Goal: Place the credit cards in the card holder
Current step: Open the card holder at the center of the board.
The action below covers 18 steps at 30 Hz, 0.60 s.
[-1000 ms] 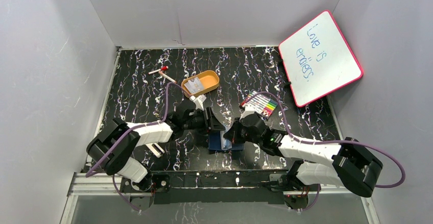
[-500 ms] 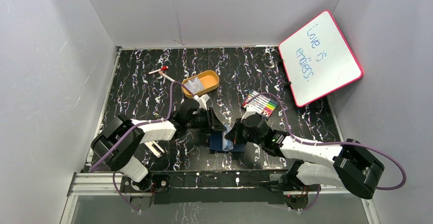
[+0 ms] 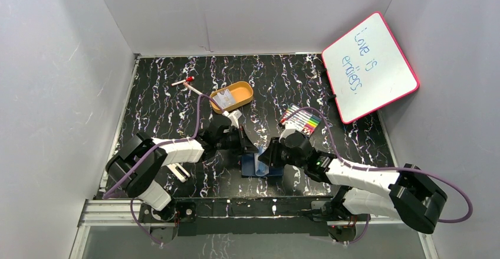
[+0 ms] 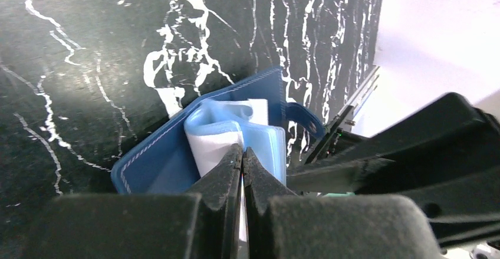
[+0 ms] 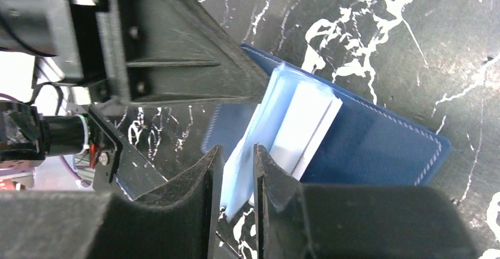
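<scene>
The small dark navy folding card holder point(image 3: 252, 167) lies open at the near middle of the table, between the two claws. White stitching runs along its edge, a snap tab sticks out on one side, and pale blue clear sleeves point(image 5: 265, 117) rise from its inside. A thin white credit card point(image 4: 217, 144) sits partly inside one sleeve. The left gripper point(image 4: 242, 151) is pressed together on a sleeve's edge. The right gripper point(image 5: 236, 148) stands slightly parted, with a sleeve's edge in the gap.

From above, the arms cover most of the holder. More pale cards point(image 3: 223, 100) lie in an orange oval tray point(image 3: 247, 89) farther back, and their print is too small to read.

The table point(image 3: 159, 105) is black with white marbling, and plain grey walls point(image 3: 59, 94) close it in.
</scene>
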Available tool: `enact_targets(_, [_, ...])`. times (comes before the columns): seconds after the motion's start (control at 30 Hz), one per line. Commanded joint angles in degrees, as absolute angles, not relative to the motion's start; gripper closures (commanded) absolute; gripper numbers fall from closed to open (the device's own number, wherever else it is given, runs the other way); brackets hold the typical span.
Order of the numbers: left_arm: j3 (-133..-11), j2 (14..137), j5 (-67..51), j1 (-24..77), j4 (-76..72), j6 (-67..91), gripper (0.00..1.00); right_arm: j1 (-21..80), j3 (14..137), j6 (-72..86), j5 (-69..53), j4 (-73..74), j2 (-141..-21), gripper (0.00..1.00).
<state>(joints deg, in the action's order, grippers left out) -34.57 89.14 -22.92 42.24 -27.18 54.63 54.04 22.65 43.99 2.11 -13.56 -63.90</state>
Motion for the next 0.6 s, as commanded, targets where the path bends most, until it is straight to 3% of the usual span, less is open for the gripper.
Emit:
enact_targets(0.0, [-34.32, 86.49, -20.21, 42.36, -24.47, 52.86, 1.0, 53.82, 22.06, 44.3, 0.67, -18.31, -61.17, 0.65])
enact_targets(0.17, [-33.76, 86.75, -20.22, 42.33, -24.75, 53.06, 1.0, 53.4, 21.1, 45.37, -1.95, -19.22, -61.74, 0.64])
enact_targets(0.57, [-33.67, 86.28, -20.66, 42.35, -25.21, 53.59, 1.0, 53.34, 25.25, 44.91, -2.47, -13.69, -66.11, 0.4])
